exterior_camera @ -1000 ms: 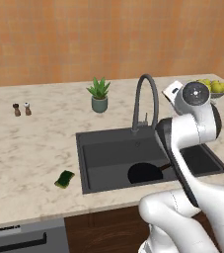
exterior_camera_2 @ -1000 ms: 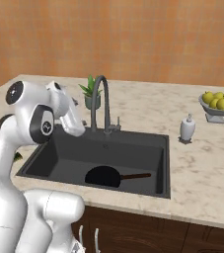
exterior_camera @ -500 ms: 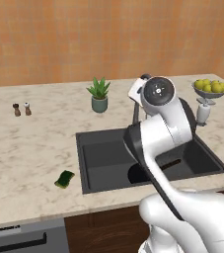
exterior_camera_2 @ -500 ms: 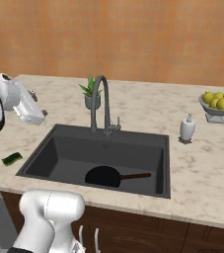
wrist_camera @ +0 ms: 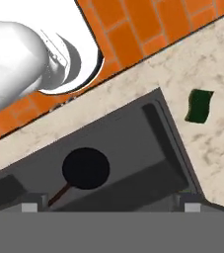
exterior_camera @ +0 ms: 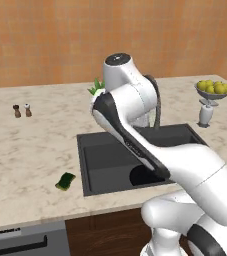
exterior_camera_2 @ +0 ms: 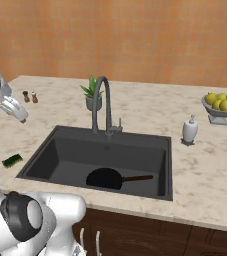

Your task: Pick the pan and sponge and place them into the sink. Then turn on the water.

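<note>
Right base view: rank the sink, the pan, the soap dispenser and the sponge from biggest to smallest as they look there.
1. Sink, by far the largest.
2. Pan, lying on the sink floor.
3. Soap dispenser.
4. Sponge, smallest, though it and the dispenser are close and at different distances from the camera, so that order is less sure.

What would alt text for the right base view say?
A round black frying pan lies in a dark grey recessed sink under an arched grey tap, no water running. A small green sponge sits on the marble counter beside the basin.
</note>
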Tool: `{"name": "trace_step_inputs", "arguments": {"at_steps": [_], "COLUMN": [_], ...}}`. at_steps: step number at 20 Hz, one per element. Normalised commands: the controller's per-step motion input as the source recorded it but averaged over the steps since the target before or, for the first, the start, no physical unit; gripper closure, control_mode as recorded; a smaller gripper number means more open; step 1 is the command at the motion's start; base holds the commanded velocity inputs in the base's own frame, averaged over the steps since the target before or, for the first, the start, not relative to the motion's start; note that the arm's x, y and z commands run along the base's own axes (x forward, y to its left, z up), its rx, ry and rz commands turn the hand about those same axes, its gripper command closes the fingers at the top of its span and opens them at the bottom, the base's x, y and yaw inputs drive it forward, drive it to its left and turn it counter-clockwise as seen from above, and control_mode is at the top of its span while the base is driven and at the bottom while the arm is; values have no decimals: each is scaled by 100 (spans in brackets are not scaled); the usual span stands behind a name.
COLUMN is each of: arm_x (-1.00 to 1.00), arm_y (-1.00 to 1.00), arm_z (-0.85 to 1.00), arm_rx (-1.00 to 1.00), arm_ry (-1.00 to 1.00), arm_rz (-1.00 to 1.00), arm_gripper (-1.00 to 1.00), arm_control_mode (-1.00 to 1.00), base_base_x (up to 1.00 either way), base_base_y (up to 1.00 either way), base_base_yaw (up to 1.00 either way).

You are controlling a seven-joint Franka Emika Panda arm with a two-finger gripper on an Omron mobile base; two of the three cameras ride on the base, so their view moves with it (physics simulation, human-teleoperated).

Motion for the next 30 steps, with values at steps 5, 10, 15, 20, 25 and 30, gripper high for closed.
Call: {"name": "trace_step_inputs", "arguments": {"at_steps": [5, 10, 15, 20, 25, 30], "arm_x": [65, 49, 0, -1, 13, 32], "arm_y": [99, 73, 17, 5, 22, 54], "arm_z": [-100, -100, -100, -95, -59, -38], "arm_rx": [0, 2, 11, 12, 19, 6], "arm_ry": [57, 32, 3, -9, -3, -2], "arm_rz": [5, 8, 14, 6, -6, -18], "arm_gripper": [-100, -100, -100, -100, -100, -100], "arm_control_mode": [-100, -100, -100, -100, -100, -100], "base_base_x": [0, 0, 0, 0, 0, 0], "base_base_y": [0, 0, 0, 0, 0, 0], "base_base_yaw": [0, 0, 0, 0, 0, 0]}}
